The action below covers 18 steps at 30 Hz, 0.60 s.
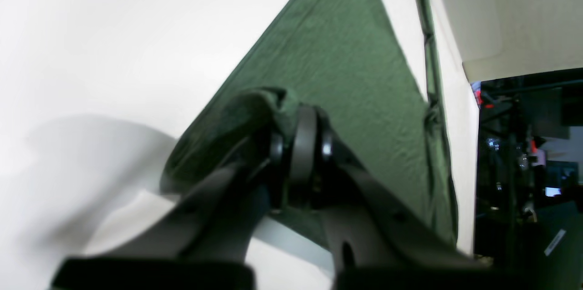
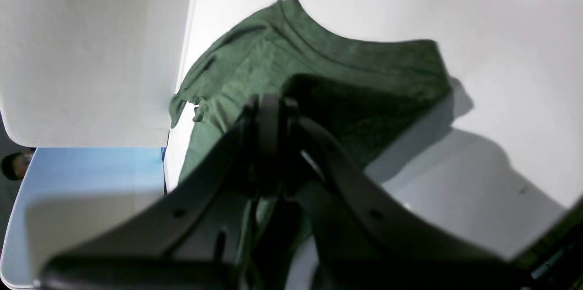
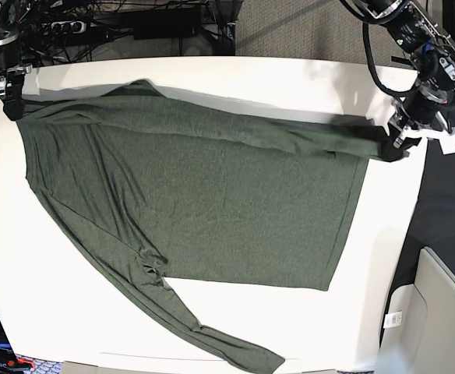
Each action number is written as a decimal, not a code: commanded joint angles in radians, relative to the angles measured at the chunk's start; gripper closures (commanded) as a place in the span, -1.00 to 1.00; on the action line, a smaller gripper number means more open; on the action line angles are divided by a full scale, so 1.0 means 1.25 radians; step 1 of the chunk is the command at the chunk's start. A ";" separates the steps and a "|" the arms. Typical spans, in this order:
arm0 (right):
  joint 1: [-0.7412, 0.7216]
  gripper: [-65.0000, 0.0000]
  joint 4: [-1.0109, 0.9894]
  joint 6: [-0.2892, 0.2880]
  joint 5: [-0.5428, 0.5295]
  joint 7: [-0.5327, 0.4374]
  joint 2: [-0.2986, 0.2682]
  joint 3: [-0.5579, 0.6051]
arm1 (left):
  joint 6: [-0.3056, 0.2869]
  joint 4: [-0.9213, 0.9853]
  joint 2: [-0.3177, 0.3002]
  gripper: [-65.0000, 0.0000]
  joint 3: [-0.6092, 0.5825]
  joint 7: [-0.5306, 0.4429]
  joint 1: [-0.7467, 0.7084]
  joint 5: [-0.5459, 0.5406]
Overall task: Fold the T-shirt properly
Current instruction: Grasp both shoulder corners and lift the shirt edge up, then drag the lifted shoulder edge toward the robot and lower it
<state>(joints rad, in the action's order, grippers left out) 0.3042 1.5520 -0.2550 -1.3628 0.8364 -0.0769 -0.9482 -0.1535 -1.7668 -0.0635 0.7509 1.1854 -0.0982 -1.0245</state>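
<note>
The dark olive-green T-shirt [image 3: 204,210] lies spread across the white table [image 3: 72,312], one long sleeve [image 3: 212,339] trailing toward the near edge. Its far edge is pulled into a taut band between both grippers. At the table's right edge in the base view, my left gripper [image 3: 396,146] is shut on a bunched end of the fabric; the left wrist view shows the cloth [image 1: 346,76] wrapped over the closed fingertips of the left gripper [image 1: 300,144]. At the far left corner, my right gripper [image 3: 13,105] is shut on the shirt [image 2: 273,53], pinched at the right gripper [image 2: 268,117].
A pale bin [image 3: 446,312] stands off the table's near right corner. Cables and a power strip [image 3: 134,23] lie behind the table. The right wrist view shows a white panel [image 2: 91,53] and a light blue container [image 2: 91,180] beside the table edge.
</note>
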 commanded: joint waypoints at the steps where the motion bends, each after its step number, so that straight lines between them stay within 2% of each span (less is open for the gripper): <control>1: -0.008 0.98 -0.004 -0.008 -0.010 -0.017 -0.012 -0.008 | -0.003 -0.004 -0.009 0.99 0.001 -0.003 0.014 -0.017; 7: -0.028 0.98 -0.036 -0.008 -0.007 -0.036 -0.007 -0.008 | -0.003 0.080 -0.009 0.99 0.000 -0.006 0.045 -0.017; 15: -0.071 0.98 -0.107 -0.010 -0.007 -0.046 -0.007 -0.008 | -0.004 0.085 -0.009 0.99 0.000 -0.011 0.079 -0.017; 16: -0.073 0.98 -0.112 -0.014 -0.007 -0.047 -0.007 -0.008 | -0.004 0.085 -0.009 0.99 0.000 -0.011 0.084 -0.017; 18: -0.082 0.98 -0.122 -0.049 -0.007 -0.052 -0.007 -0.008 | -0.004 0.085 -0.009 0.99 0.000 -0.011 0.094 -0.017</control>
<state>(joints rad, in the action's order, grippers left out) 0.2096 1.3861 -0.3000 -1.3445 0.7971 -0.0662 -0.9508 -0.1532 -1.6440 -0.0616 0.7502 1.1782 0.0051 -1.0214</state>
